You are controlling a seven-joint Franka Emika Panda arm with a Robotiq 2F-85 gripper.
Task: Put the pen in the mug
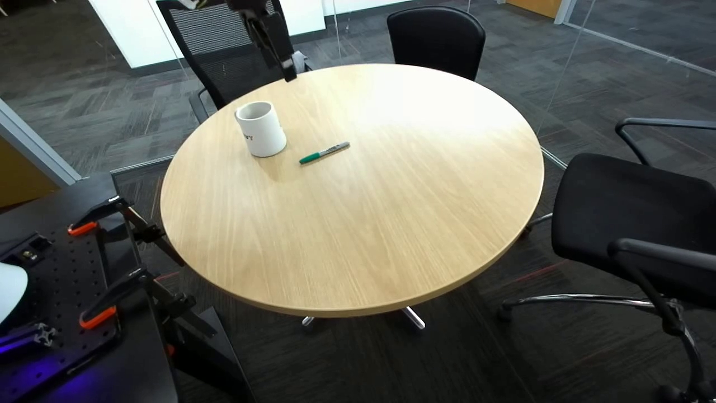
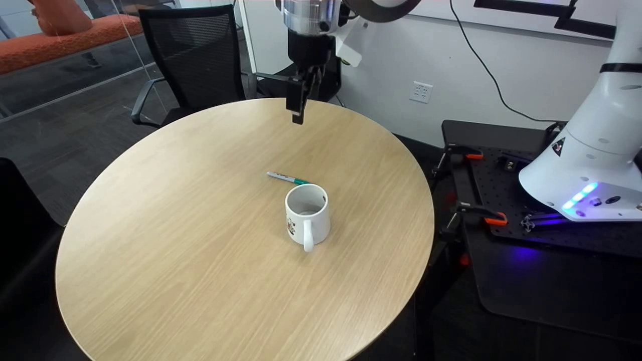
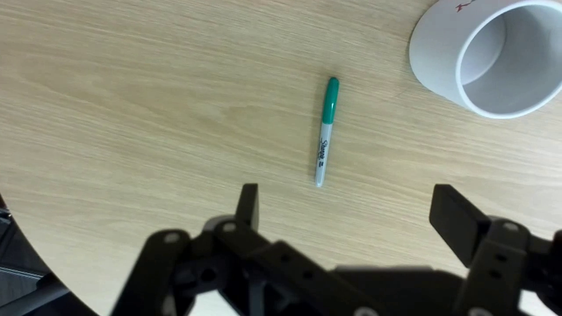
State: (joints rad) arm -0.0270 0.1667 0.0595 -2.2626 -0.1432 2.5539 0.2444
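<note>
- Only the wrist view shows the gripper (image 3: pixel 346 206) spread wide, holding nothing.
- There the pen (image 3: pixel 326 134) lies on the table (image 3: pixel 131 131), mug (image 3: pixel 439 57) at its two o'clock.
- An exterior view adds the mug's handle (image 2: pixel 308 235), at six o'clock.

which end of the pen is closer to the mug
The green end of the pen; the grey end lies farther from the mug in all three views.

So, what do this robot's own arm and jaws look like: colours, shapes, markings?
The arm is smooth, rounded and white, with a black band, a dark triangular label and a glowing bluish light strip low down. Above the jaws sit a shiny silver cylinder and a black housing. The jaws are black and angular, with grey round fastener heads.
</note>
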